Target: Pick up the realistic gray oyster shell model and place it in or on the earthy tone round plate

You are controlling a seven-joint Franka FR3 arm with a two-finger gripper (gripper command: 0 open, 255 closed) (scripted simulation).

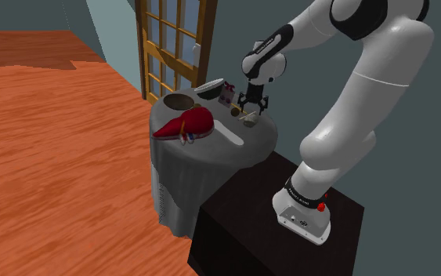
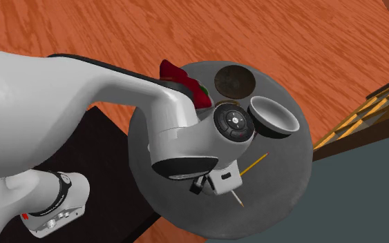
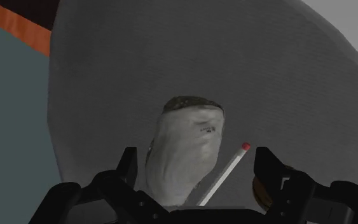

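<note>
Two black fingers (image 3: 130, 167) of the all-black two-finger gripper (image 3: 196, 156) stand apart, open, with the rough grey oyster shell (image 3: 187, 140) lying between them on the cloth; neither finger can be seen to clasp it, though one stands very close to the shell's edge. Just beside the shell, toward the other finger, lies a thin pale stick with a small red tip (image 3: 225, 175), and whether it touches the shell cannot be told. The shell rests on a round table draped in grey cloth (image 1: 250, 145), near its rim on the side toward the robot's stand. A pale round bowl (image 1: 211, 87) sits well apart from the shell. Farther from the shell than the bowl is the dark brown round plate (image 1: 178, 101), well apart from it. A glossy red lumpy object (image 1: 187, 123) lies just beside that plate, also well apart from the shell.
</note>
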